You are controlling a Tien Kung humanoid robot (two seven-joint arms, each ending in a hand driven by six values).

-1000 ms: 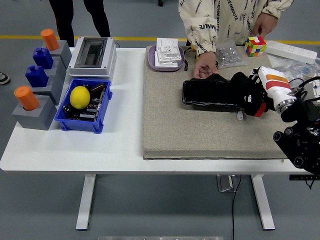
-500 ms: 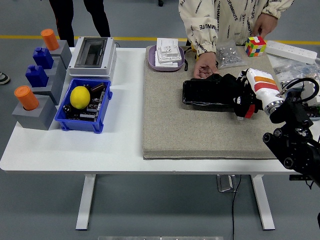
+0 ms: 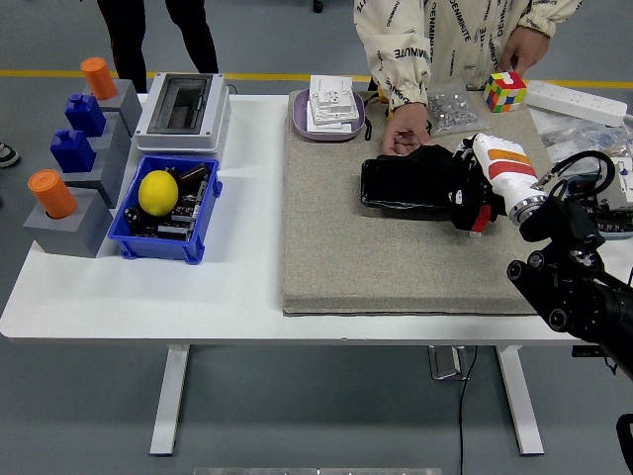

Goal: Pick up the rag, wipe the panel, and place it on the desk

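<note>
Our right robot hand (image 3: 465, 193) rests on the black panel's (image 3: 406, 183) right end; whether its fingers hold a rag, we cannot tell. The panel's long axis runs leftward from it, so we judge the wipe goes left.

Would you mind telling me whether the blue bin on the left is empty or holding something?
Holding something: the blue bin contains a yellow ball resting on dark parts whose identity I cannot tell.
</note>
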